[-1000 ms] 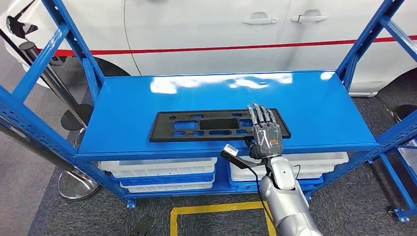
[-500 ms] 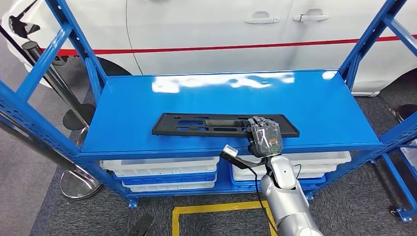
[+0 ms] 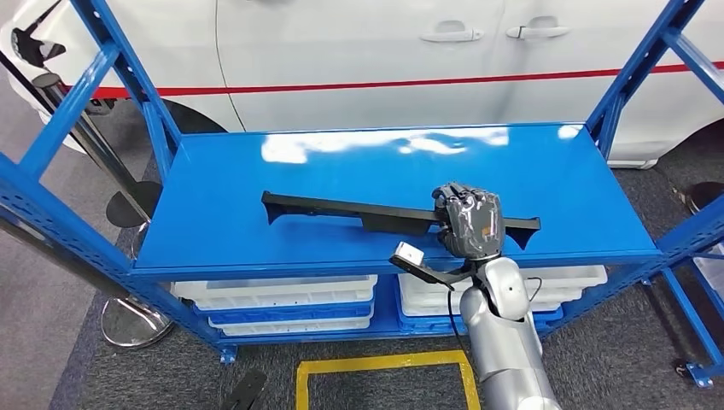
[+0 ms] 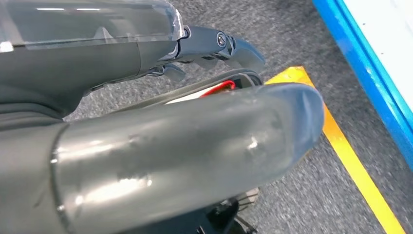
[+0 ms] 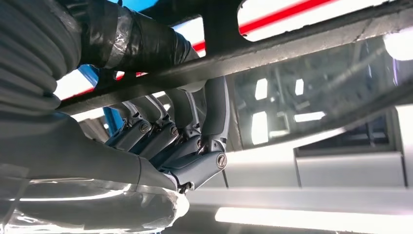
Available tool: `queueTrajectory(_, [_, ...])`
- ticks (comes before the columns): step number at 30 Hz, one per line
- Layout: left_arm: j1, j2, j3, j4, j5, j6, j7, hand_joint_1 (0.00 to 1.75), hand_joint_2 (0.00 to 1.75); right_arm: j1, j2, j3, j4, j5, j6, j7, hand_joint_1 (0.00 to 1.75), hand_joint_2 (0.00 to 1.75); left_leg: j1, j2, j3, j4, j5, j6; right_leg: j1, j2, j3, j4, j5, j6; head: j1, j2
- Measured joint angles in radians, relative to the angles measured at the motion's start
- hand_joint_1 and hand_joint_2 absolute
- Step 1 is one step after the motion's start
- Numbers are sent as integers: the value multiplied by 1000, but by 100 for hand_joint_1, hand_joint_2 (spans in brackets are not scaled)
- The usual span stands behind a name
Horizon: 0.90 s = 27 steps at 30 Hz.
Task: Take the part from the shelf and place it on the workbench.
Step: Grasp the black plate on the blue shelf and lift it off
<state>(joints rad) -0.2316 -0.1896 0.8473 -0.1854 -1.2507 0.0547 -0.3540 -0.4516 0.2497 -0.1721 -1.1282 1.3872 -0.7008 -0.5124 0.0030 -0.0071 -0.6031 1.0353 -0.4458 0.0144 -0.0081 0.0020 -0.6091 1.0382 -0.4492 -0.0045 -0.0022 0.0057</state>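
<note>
At the near edge of the blue shelf, the right hand comes up from below on its silver arm, fingers curled over the top of the black part and clamped on it. The right wrist view bears this out: dark fingers hook around a bar of the part, with openings in the frame showing above. The part is a long, flat black frame, tipped up on edge and seemingly lifted off the shelf top. Its long axis runs side to side across the shelf, and the grip sits well toward its right end, so most of its length reaches out to the left of the hand. That off-centre hold is what the coming carry likely depends on: the free left end may sag or swing near the left upright as the part comes out. The left hand hangs low over grey floor by a yellow line; it is open. Beyond the shelf stands a white car.
</note>
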Motion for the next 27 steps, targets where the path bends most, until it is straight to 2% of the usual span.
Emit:
queueTrajectory(2, [4,0,0,-1,6,16,-8,0,0,12,23,-28,-82,-45,0,-88,175,175,-1,-1,0,-6,5,10,-3,0,-2,1,-1,10,0,0])
queueTrajectory(4, [5,0,0,-2,11,41,-20,0,0,27,47,-42,-205,-109,0,-156,175,175,2,-1,3,-16,10,24,-5,0,-19,39,-28,18,0,0])
queueTrajectory(7, [9,1,0,-3,12,71,-33,0,0,51,65,-29,-374,-173,0,-175,175,175,1,-1,6,-19,10,36,-5,0,-104,212,-111,22,1,0])
queueTrajectory(8, [11,1,0,-3,11,75,-34,0,0,61,68,-25,-411,-179,0,-175,175,175,0,-1,6,-19,9,36,-6,0,-129,258,-122,24,1,0])
queueTrajectory(9, [14,1,0,-3,11,77,-34,0,0,69,70,-23,-441,-181,1,-176,175,175,0,-1,6,-18,8,36,-6,-1,-138,270,-115,25,1,0])
queueTrajectory(10, [15,1,0,-3,11,78,-35,0,0,75,72,-20,-468,-182,1,-176,175,175,0,-1,6,-16,7,35,-7,-1,-129,244,-90,25,1,0])
queueTrajectory(12, [16,2,0,-3,11,79,-35,0,0,80,76,-14,-508,-182,1,-176,175,175,0,-2,8,-11,2,31,-8,-1,-69,117,-23,22,1,0])
queueTrajectory(13, [16,2,0,-4,11,80,-35,0,0,81,78,-11,-522,-182,1,-176,175,175,-1,-2,7,-8,-1,28,-6,-1,-40,59,-3,19,1,0])
queueTrajectory(14, [16,2,0,-4,11,81,-35,0,0,82,80,-10,-535,-183,1,-176,175,175,-2,-2,6,-6,-3,23,-4,-1,-23,22,7,17,1,0])
queueTrajectory(15, [16,2,0,-4,11,82,-35,0,0,84,82,-9,-545,-184,1,-176,175,175,-4,-2,5,-5,-4,19,-2,-1,-17,8,5,14,1,0])
queueTrajectory(17, [16,2,0,-4,11,85,-36,0,0,91,85,-6,-566,-191,1,-176,175,175,-3,-1,6,-6,-4,9,1,1,-16,6,7,5,1,0])
queueTrajectory(19, [17,2,0,-4,11,87,-41,0,87,96,89,0,-587,-215,1,-176,175,175,0,-1,2,6,-15,-2,-1,0,-12,0,10,-7,1,0])
queueTrajectory(21, [19,2,0,-4,12,85,-47,0,175,101,93,10,-605,-246,1,-176,175,175,2,0,-30,80,-62,-11,-4,-2,-8,-6,12,-16,0,0])
queueTrajectory(23, [23,3,0,-4,18,75,-50,0,175,109,95,20,-618,-266,1,-176,175,175,3,0,-90,211,-121,-18,-2,-3,-8,-6,11,-20,0,0])
queueTrajectory(24, [26,4,0,-4,21,68,-50,0,175,114,95,24,-621,-271,2,-176,175,175,4,1,-113,259,-135,-19,-1,-4,-7,-6,11,-20,0,0])
queueTrajectory(25, [31,5,0,-4,24,61,-50,0,175,118,95,28,-624,-273,2,-176,175,175,4,1,-120,271,-129,-19,0,-3,-7,-5,11,-21,0,0])
queueTrajectory(26, [34,6,0,-4,26,56,-50,0,175,120,95,33,-627,-274,2,-176,175,175,4,1,-106,240,-104,-17,0,-2,-7,-5,11,-21,0,0])
queueTrajectory(27, [37,7,0,-4,27,52,-51,0,175,121,95,42,-630,-274,2,-176,175,175,4,1,-76,179,-69,-13,1,-2,-6,-4,10,-20,0,0])
